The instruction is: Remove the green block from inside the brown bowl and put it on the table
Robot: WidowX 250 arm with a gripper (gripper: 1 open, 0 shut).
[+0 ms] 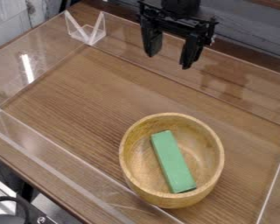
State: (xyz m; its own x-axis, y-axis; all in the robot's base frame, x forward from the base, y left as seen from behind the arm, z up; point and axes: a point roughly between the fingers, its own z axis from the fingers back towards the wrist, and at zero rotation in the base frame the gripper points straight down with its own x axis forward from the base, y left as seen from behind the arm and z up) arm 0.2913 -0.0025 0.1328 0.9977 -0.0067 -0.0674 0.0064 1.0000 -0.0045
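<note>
The green block [171,161], a flat bright green bar, lies inside the brown bowl [136,166], a round light wooden bowl at the front right of the table [84,96]. The block runs from the bowl's middle toward its front rim. My gripper [168,44] hangs at the top of the camera view, well behind the bowl and above the tabletop. It points down with its black fingers [188,49] spread apart and nothing between them.
Low clear acrylic walls [38,144] run around the table's edges. A clear bracket [87,30] stands at the back left corner. Bare wood-grain surface stretches left of the bowl and behind it.
</note>
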